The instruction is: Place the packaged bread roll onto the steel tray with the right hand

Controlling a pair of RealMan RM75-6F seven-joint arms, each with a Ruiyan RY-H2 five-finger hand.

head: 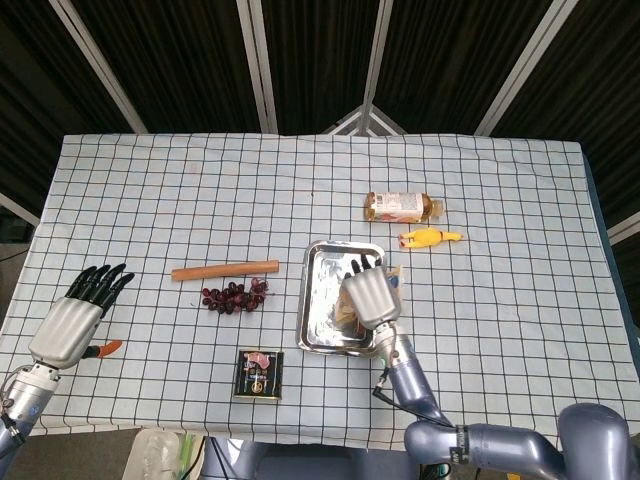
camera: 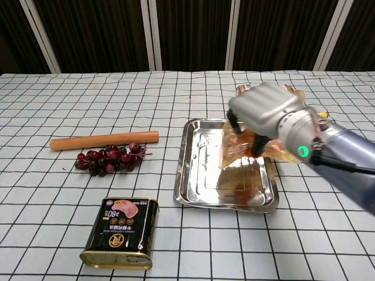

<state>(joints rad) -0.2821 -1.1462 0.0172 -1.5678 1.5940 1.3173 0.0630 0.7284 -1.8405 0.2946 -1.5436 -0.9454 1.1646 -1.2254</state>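
My right hand [camera: 265, 111] grips the packaged bread roll [camera: 241, 146], a clear bag with an orange-brown roll inside, by its upper end. The bag hangs tilted just above the right half of the steel tray [camera: 193, 193], and the tray's floor mirrors it. From the head view the right hand [head: 368, 295] covers most of the bag over the tray [head: 320, 300]. My left hand [head: 72, 320] rests near the table's left front edge, holding nothing, fingers apart.
A juice bottle [head: 402, 207] and a yellow rubber chicken [head: 430, 238] lie behind the tray on the right. A wooden stick [camera: 104, 140] and a bunch of grapes [camera: 111, 158] sit left of it. A meat can [camera: 120, 232] lies at the front.
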